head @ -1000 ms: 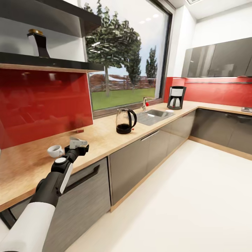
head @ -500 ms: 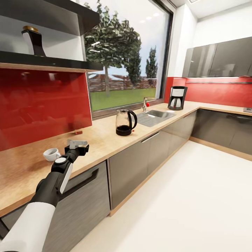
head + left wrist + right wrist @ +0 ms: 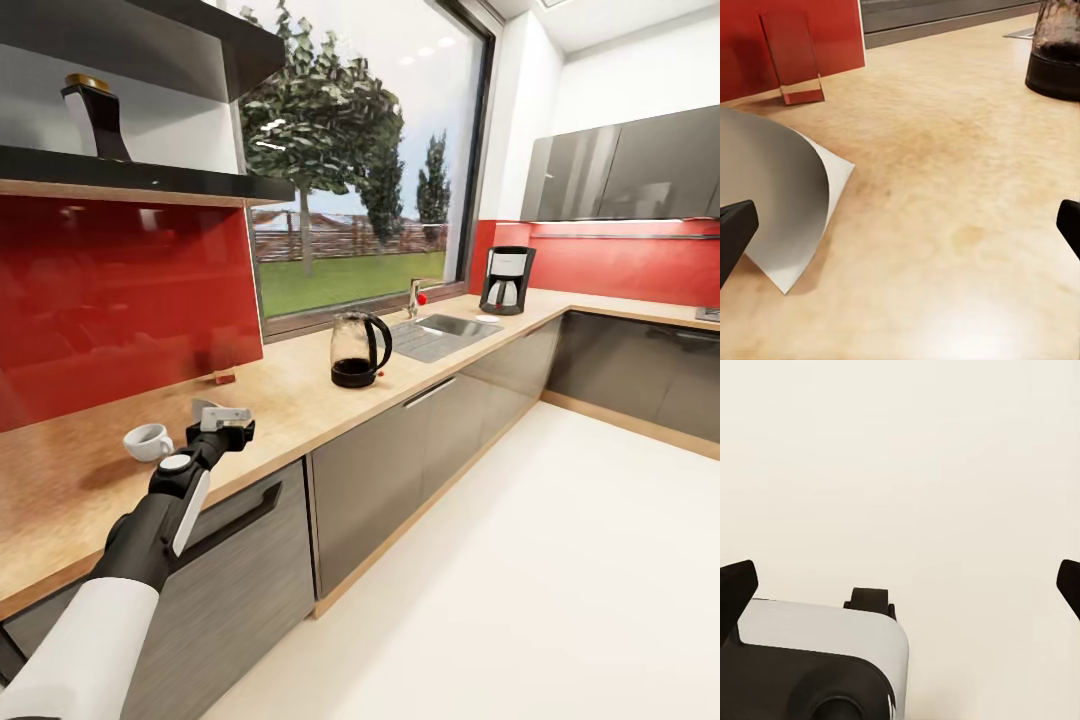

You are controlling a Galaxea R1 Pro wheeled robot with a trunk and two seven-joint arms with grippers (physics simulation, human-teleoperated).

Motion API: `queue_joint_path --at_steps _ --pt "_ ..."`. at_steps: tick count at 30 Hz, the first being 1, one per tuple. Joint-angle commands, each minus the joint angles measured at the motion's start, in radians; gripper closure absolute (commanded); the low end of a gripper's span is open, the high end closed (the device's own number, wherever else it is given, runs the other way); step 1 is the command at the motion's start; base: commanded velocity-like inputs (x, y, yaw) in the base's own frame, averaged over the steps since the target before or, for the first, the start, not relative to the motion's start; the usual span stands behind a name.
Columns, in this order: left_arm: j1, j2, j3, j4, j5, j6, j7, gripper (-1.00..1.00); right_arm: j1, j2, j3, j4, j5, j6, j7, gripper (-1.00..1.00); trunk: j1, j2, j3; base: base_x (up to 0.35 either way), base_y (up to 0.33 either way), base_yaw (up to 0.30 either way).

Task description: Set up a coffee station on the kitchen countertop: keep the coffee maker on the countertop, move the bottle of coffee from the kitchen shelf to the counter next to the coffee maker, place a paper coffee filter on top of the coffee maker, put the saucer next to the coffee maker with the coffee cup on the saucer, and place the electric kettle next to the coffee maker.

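Head view: left pincer [image 3: 222, 419] hovers spread over the worktop [image 3: 300, 390]; coffee cup [image 3: 147, 441] just beside it, upright.
Left wrist view: paper coffee filter [image 3: 772, 195] beside one fingertip; likely light, flimsy, best pinched at its rim.
Right wrist view: right pincer [image 3: 900, 585] released, above floor [image 3: 915, 465].

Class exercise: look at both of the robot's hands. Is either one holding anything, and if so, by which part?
Nothing is held. The left hand hangs open over the kitchen countertop, beside the paper coffee filter. The right hand is open over bare floor.
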Motion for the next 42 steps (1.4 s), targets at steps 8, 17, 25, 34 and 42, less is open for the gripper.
queue_joint_path --at_steps 8,17,25,34,42 --pt "0.000 0.000 0.008 -0.001 -0.001 0.005 0.000 -1.00 -0.001 0.000 0.000 0.001 0.007 -0.003 0.001 -1.00 0.000 -0.001 -0.001 0.036 0.050 0.000" --pt "0.000 0.000 0.013 -0.001 -0.001 0.005 0.000 -1.00 -0.001 0.000 0.000 0.001 0.007 -0.003 0.000 -1.00 0.000 -0.001 -0.001 0.011 0.014 0.000" --pt "0.000 0.000 0.013 0.001 -0.002 0.005 0.000 -1.00 -0.001 0.000 0.000 0.001 0.007 -0.003 0.000 -1.00 0.000 -0.001 -0.001 0.073 0.001 0.000" --pt "0.000 0.000 0.013 0.030 -0.001 0.002 0.000 -1.00 -0.001 0.000 0.000 0.001 0.007 -0.003 0.000 -1.00 0.000 -0.001 -0.001 0.005 0.000 0.000" --pt "0.000 0.000 0.014 0.046 -0.003 -0.057 0.001 -1.00 -0.001 0.000 0.000 0.001 0.007 -0.003 0.000 -1.00 0.000 -0.001 -0.001 0.000 0.000 0.000"
